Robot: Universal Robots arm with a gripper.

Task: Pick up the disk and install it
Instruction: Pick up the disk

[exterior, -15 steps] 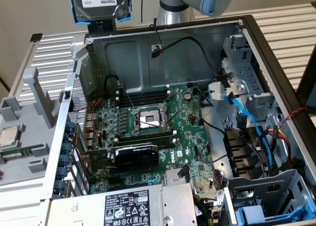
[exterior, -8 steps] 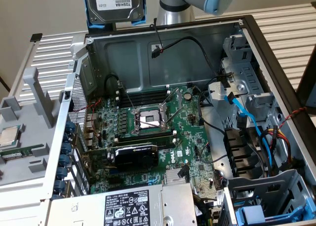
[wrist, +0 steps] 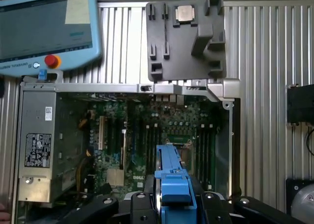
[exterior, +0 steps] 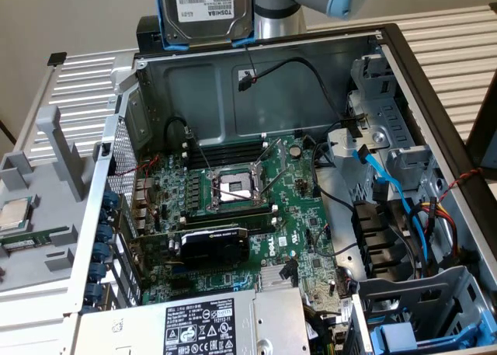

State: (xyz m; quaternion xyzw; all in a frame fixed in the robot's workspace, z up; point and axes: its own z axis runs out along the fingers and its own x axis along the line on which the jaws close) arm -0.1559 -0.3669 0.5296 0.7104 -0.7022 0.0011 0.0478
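- Blue-framed disk (exterior: 206, 9) pinched btwn the jaws, clear of everything.
- Step: carrying it, not installed yet imo. Open PC case (exterior: 202, 91) and mobo (exterior: 311, 246) sit well below jaws.

Disk (exterior: 206, 12) — silver, white-labelled, blue-framed.

A: Disk (exterior: 206, 9)?
B: Silver metal, white paper label; carrier (wrist: 175, 189) smooth blue plastic.
A: Case (exterior: 210, 91)?
B: Matt grey sheet metal. Tray (wrist: 186, 52) matt grey plastic; table (wrist: 260, 62) ribbed metal, dull sheen.
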